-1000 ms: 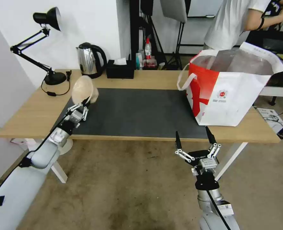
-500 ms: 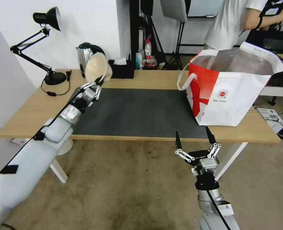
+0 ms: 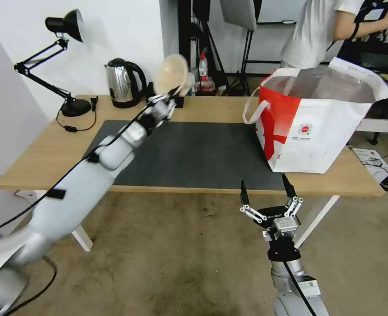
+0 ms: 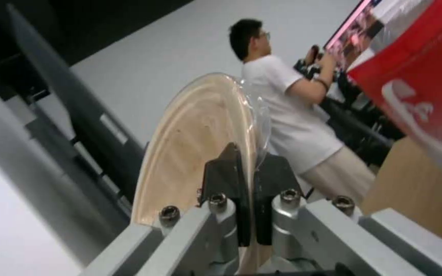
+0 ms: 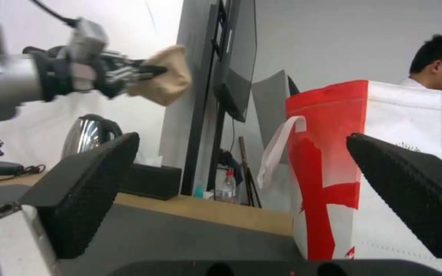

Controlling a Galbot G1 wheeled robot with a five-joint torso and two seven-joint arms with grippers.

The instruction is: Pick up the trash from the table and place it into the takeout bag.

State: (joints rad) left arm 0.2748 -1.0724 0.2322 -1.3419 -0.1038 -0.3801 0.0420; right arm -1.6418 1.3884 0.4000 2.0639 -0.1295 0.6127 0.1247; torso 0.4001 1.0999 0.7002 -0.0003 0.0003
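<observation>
Beige pulp bowl (image 3: 172, 72) tilted, seemingly on edge, aloft above table (image 3: 211, 109), takeout bag (image 3: 316, 127) upright

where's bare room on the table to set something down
The dark mat lies bare between the left arm and the bag. The back edge is crowded: lamp, kettle, tissue box.

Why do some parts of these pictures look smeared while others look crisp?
Head view: the beige pulp bowl in the left gripper and the arm's near end are smeared, while the table, takeout bag and right gripper look crisp. Left wrist view: the room behind is soft, the fingers on the bowl's rim sharper. Right wrist view: the far left arm blurs.
</observation>
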